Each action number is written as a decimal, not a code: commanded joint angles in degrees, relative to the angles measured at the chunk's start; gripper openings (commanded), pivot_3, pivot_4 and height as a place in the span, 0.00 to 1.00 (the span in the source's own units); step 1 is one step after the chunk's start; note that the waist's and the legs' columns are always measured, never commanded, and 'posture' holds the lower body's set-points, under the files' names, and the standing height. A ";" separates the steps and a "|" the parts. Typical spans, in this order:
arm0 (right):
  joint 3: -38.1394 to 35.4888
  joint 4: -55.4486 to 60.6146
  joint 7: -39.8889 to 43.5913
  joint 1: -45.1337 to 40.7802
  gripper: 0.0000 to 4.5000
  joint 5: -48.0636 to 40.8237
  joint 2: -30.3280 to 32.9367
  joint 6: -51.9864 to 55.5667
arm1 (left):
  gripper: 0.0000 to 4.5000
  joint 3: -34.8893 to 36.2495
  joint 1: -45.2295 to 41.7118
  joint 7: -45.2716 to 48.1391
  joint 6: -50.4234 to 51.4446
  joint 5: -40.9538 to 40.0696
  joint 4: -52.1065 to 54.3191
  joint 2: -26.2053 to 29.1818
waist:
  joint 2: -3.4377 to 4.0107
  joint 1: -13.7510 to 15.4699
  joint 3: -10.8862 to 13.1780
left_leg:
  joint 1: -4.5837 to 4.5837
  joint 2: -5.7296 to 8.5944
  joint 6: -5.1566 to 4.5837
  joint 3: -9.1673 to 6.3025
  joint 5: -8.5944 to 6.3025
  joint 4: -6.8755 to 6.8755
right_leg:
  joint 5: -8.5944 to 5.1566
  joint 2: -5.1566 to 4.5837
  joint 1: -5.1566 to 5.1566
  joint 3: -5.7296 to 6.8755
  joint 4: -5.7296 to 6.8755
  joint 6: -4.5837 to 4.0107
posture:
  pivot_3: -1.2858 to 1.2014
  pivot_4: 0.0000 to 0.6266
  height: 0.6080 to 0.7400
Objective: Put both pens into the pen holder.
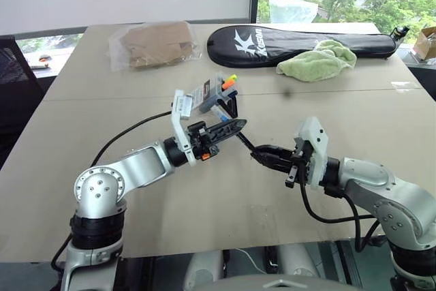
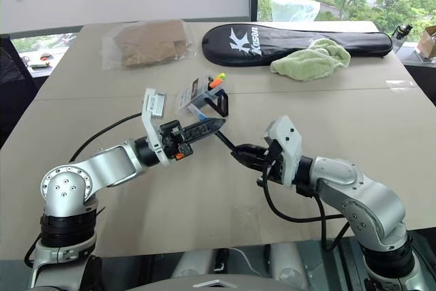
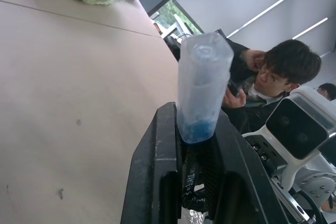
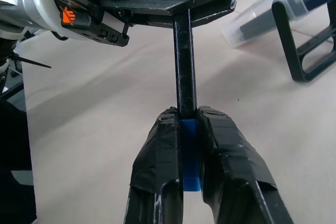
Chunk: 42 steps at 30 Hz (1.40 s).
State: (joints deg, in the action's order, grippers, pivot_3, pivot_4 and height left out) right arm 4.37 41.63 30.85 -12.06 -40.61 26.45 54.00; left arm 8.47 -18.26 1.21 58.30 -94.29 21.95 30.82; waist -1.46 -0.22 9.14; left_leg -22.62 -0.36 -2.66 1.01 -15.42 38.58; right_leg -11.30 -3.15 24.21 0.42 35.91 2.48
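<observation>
The blue-ended pen (image 4: 185,66) was in the air above the table (image 1: 136,189), spanning between the two arms. The left gripper (image 1: 238,125) was closed on one end of it, and in the left wrist view the pale blue cap stood out just past its fingers. The right gripper (image 1: 262,157) had its fingers narrow around the other blue end, touching it on both sides. The pen holder (image 1: 210,92) stood on the table just behind the left gripper, tilted on its black stand, and the orange-capped pen (image 1: 229,84) was already inside it. I judged this double grip to be the main danger. If one arm moved away while both pincers were pressing, the pen could twist, slide in the fingers or spring out. If the right gripper let go, the left one would hold the pen only near its end, so the long free part could swing down and the pen could fall on the table. The holder also looked light, and the left arm was near to it, so a careless turn of the wrist could push it over and spill the pen it already kept.
</observation>
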 commanded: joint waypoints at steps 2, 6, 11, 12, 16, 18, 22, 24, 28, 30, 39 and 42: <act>-3.13 0.91 1.59 1.05 0.50 -2.21 0.99 -3.11 | 0.00 3.23 -2.20 4.66 -3.58 6.01 0.45 3.79 | 0.00 0.01 0.01 | 0.00 0.00 0.00 0.00 0.00 0.00 | 0.00 0.01 0.00 0.01 0.00 0.00 | 0.52 0.24 1.00; -6.00 -0.13 2.31 1.35 0.92 -0.93 3.94 -5.51 | 0.00 5.55 -5.78 11.58 -7.48 14.48 -2.76 7.35 | 0.00 0.26 0.01 | 0.00 0.08 0.00 0.04 0.00 0.00 | 0.00 0.02 0.00 0.01 -0.03 0.00 | 0.52 0.24 1.00; -8.22 -1.42 3.14 0.95 0.99 1.51 7.85 -8.79 | 0.00 4.30 -13.32 16.40 -9.52 21.98 -3.56 9.30 | -0.01 0.74 0.02 | -0.02 0.07 -0.01 0.07 0.00 -0.02 | -0.01 0.02 0.00 -0.01 -0.08 0.01 | 0.52 0.24 1.00; -8.52 -1.52 3.42 0.87 0.99 2.27 8.68 -9.69 | 0.00 3.20 -15.33 16.25 -10.17 24.15 -2.55 8.89 | -0.01 0.90 0.02 | -0.04 0.07 0.00 0.06 0.00 -0.02 | -0.01 0.02 0.01 -0.01 -0.08 0.01 | 0.52 0.24 1.00; -10.35 -1.66 3.97 -0.14 0.99 2.29 11.07 -10.78 | 0.00 -5.93 -22.54 14.32 -12.89 41.03 4.73 10.46 | -0.05 1.10 0.05 | -0.13 0.12 0.04 0.03 0.02 -0.01 | 0.00 0.00 0.00 0.00 -0.16 0.02 | 0.52 0.24 1.00; -10.87 -1.38 4.30 -0.48 0.99 2.35 12.33 -11.06 | 0.00 -10.24 -25.66 13.04 -11.86 47.94 5.22 11.57 | -0.05 0.99 0.05 | -0.10 0.10 0.13 0.11 0.08 -0.02 | -0.01 0.00 0.00 -0.11 -0.19 0.03 | 0.52 0.24 1.00; -12.29 -0.26 4.48 -0.70 0.99 1.55 14.42 -10.61 | 0.00 -18.30 -31.39 11.90 -11.77 60.44 4.96 11.22 | -0.05 0.98 0.07 | -0.09 0.08 -0.01 0.10 -0.01 -0.04 | 0.05 0.05 0.02 -0.09 -0.18 0.15 | 0.52 0.24 1.00; -12.75 0.09 4.18 -0.88 0.99 1.28 15.23 -10.27 | 0.00 -23.65 -33.83 12.16 -10.87 67.07 4.61 11.64 | -0.06 1.02 0.07 | -0.10 0.07 -0.02 0.05 -0.01 -0.05 | 0.05 0.06 0.02 -0.03 -0.17 0.15 | 0.52 0.24 1.00; -13.39 0.44 3.56 -1.13 0.99 0.95 16.21 -9.80 | 0.00 -29.32 -37.01 13.71 -8.79 74.60 4.36 10.55 | -0.07 1.00 0.08 | -0.10 0.06 -0.03 0.08 -0.01 -0.06 | 0.05 0.05 0.02 -0.06 -0.17 0.18 | 0.52 0.24 1.00; -13.58 0.57 3.23 -1.26 0.99 0.72 16.45 -9.54 | 0.00 -30.80 -37.35 15.13 -9.05 77.36 4.09 10.13 | -0.07 0.92 0.08 | -0.11 0.05 -0.03 0.10 -0.02 -0.05 | 0.10 0.05 0.02 -0.08 -0.18 0.26 | 0.52 0.24 1.00; -13.24 1.13 2.03 -1.01 0.99 0.53 16.60 -9.30 | 0.00 -34.17 -33.67 18.43 -9.50 86.71 -0.33 7.31 | -0.07 1.01 0.09 | -0.11 0.02 -0.03 0.08 -0.01 -0.05 | 0.10 0.05 0.04 -0.06 -0.15 0.29 | 0.52 0.24 1.00; -13.27 1.27 1.78 -0.91 0.99 0.45 16.66 -9.23 | 0.00 -34.19 -32.83 19.47 -9.45 88.65 -1.24 5.37 | -0.07 1.17 0.09 | -0.12 0.03 -0.03 0.08 -0.01 -0.03 | 0.11 0.04 0.03 -0.06 -0.14 0.29 | 0.52 0.24 1.00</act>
State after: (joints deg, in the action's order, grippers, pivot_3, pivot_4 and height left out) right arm -7.33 40.77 33.07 -12.49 -39.58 42.47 44.93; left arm -25.45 -51.07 19.69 49.40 -6.54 20.33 36.98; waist -1.53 0.96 9.23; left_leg -22.74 -0.33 -2.70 1.08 -15.43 38.56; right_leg -11.19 -3.12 24.24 0.37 35.77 2.77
